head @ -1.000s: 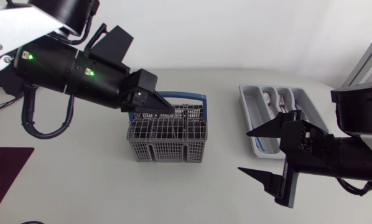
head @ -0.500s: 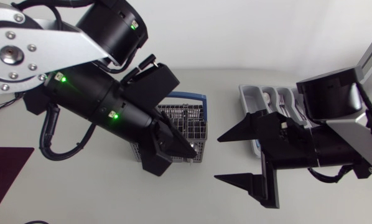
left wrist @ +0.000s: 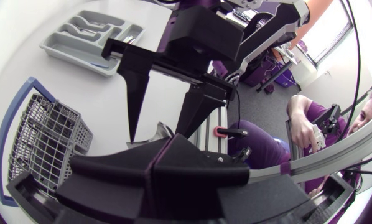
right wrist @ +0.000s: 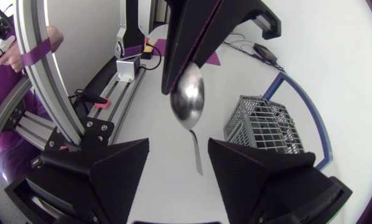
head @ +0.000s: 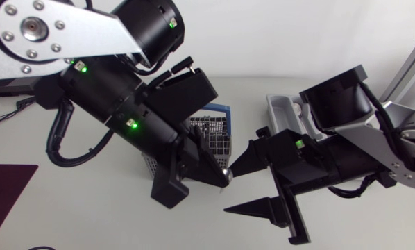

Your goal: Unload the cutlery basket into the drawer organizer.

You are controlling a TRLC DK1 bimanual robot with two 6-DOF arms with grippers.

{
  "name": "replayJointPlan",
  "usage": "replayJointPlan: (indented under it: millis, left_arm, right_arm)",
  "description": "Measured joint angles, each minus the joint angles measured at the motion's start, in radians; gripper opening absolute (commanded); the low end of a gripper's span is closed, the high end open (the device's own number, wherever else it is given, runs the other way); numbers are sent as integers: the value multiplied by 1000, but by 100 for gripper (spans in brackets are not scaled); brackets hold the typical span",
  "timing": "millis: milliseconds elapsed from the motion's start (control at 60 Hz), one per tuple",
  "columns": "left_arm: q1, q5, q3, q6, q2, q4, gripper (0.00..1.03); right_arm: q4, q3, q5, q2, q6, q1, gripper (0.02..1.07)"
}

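- Basket (head: 211, 130), grey mesh with a blue handle, stands on the table (head: 89, 208), mostly hidden by the left arm. The right arm covers much of the organizer (head: 280, 107).
- Spoon (right wrist: 189, 99): shiny metal, the bowl and thin handle showing.
- Left gripper (head: 220, 175) is clamped on the spoon, above the table just beside the basket.
- Right gripper (head: 230, 189) has its fingers spread. The spoon bowl is just ahead of the gap and apart from both fingers in the right wrist view.
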Motion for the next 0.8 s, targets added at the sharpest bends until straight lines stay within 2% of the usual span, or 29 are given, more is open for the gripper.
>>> replayJointPlan:
  millis: [167, 183, 250, 333, 567, 683, 800]
  left_arm:
    - [0, 8, 14, 0, 16, -5, 17]
    - [0, 8, 14, 0, 17, -4, 16]
    - [0, 7, 18, 0, 23, -7, 16]
    - [0, 10, 30, 0, 33, -12, 16]
    - [-19, 11, 58, -1, 39, -19, 16]
    - [-27, 11, 65, -1, 39, -19, 16]
    - [-27, 11, 67, -5, 43, -19, 16]
  right_arm:
    - [-27, 3, -28, 2, -49, -24, 33]
    - [-28, 4, -29, 2, -50, -26, 29]
    - [-31, 8, -36, 2, -60, -37, 22]
    - [-34, 15, -50, 6, -64, -50, 17]
    - [-50, 28, -63, 14, -77, -62, 15]
    - [-51, 34, -74, 16, -79, -64, 20]
    - [-53, 34, -77, 22, -87, -64, 19]
